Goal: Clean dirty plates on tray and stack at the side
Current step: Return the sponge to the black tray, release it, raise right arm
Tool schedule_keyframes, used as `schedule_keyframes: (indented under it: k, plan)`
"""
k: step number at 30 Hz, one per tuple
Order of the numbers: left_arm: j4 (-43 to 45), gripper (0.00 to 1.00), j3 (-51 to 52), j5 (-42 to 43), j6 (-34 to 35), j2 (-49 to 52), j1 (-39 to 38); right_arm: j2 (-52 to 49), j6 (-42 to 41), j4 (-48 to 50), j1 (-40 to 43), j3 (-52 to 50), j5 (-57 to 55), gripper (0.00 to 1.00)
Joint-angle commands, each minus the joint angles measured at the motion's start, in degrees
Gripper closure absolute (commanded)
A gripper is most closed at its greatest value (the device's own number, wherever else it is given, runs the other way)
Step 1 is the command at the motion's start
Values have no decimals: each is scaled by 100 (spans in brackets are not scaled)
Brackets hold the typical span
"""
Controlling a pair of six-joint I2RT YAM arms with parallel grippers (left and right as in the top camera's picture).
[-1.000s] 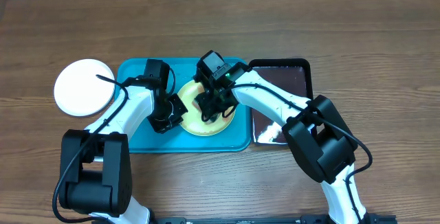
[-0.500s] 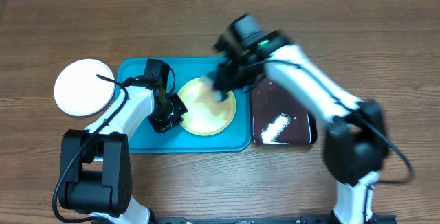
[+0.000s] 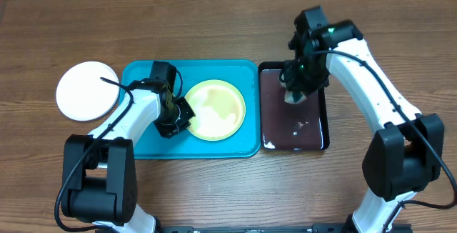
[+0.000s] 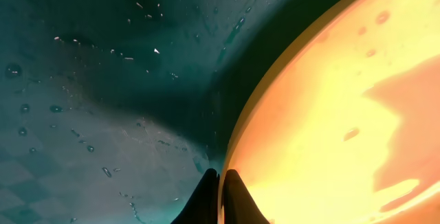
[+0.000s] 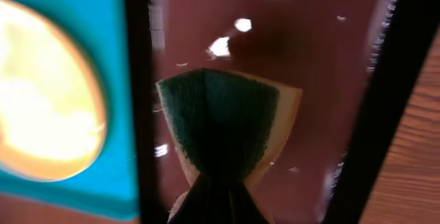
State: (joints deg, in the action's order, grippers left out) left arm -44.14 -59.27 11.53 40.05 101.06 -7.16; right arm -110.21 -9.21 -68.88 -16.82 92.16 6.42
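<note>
One pale yellow plate (image 3: pixel 216 109), wet, lies in turquoise tray (image 3: pixel 228 147).

I'm hunting for any lettering, and nothing readable is showing up. The yellow plate (image 3: pixel 221 108), the turquoise tray (image 3: pixel 214 72), the black tray (image 3: pixel 282 129) and the green sponge (image 5: pixel 220 124) are all presenting plain, unmarked faces to my cameras right now.
</note>
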Motion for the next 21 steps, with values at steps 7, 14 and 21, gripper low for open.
schedule_keyframes:
  k: [7,14,21]
  plan:
    - [4,93,39,-166,-282,20,-44,-15,-63,1434,7,-1182,-664,88]
    - [15,92,39,-168,-280,20,-44,-15,-63,1683,7,-1268,-675,33]
    - [11,79,39,-304,-280,20,-44,-15,-326,1355,341,-570,-680,4]
